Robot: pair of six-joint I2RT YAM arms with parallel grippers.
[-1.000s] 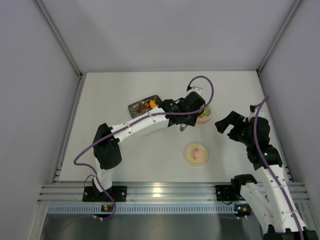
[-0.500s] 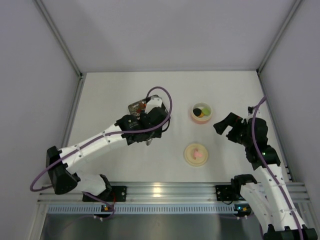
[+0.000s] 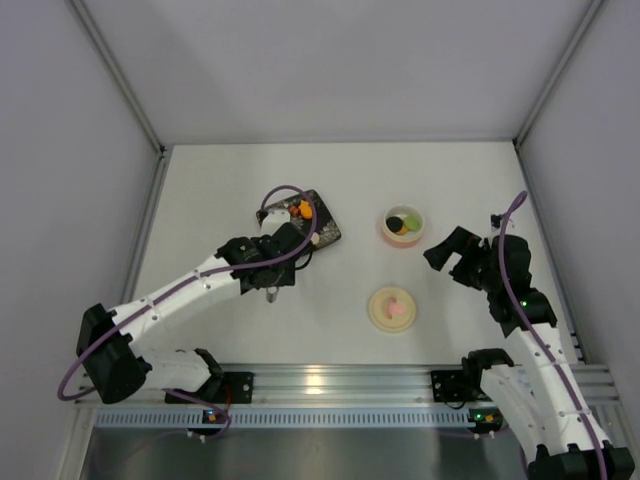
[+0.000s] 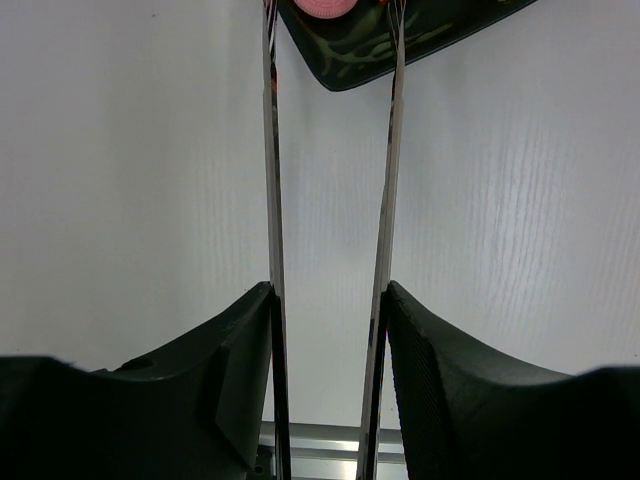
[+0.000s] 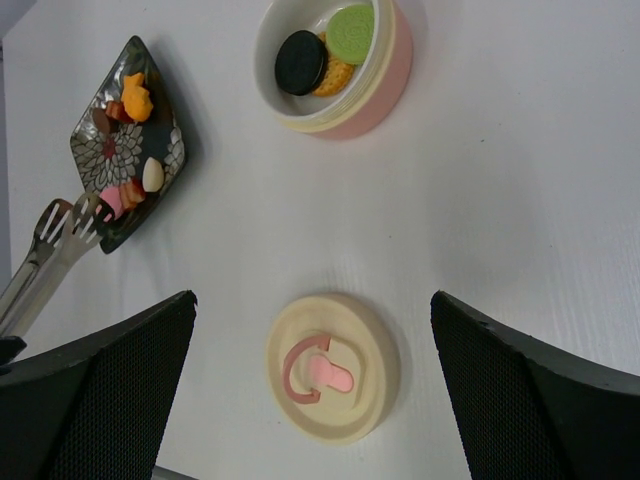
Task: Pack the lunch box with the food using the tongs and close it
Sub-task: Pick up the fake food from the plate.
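Note:
My left gripper (image 4: 330,290) is shut on the silvery tongs (image 4: 272,150), one finger pressing on each arm. The tong tips (image 5: 70,225) stand apart at the near corner of the dark floral plate (image 3: 328,232), beside a pink piece of food (image 4: 325,5). Orange, cream and brown food (image 5: 137,97) lies on the plate. The pink lunch box (image 3: 403,238) stands uncovered and holds a black (image 5: 301,62), a green (image 5: 352,33) and an orange piece. Its cream lid (image 5: 333,367) lies on the table. My right gripper (image 5: 312,300) hangs open and empty to the right of the lid.
The plate (image 5: 100,165) sits left of the lunch box (image 5: 385,85), and the lid (image 3: 393,308) lies nearer the arms. An aluminium rail (image 3: 320,385) runs along the near edge. Grey walls close in the table on three sides.
My left arm has swung left from the lunch box back to the plate, carrying the tongs. The right arm has barely moved.

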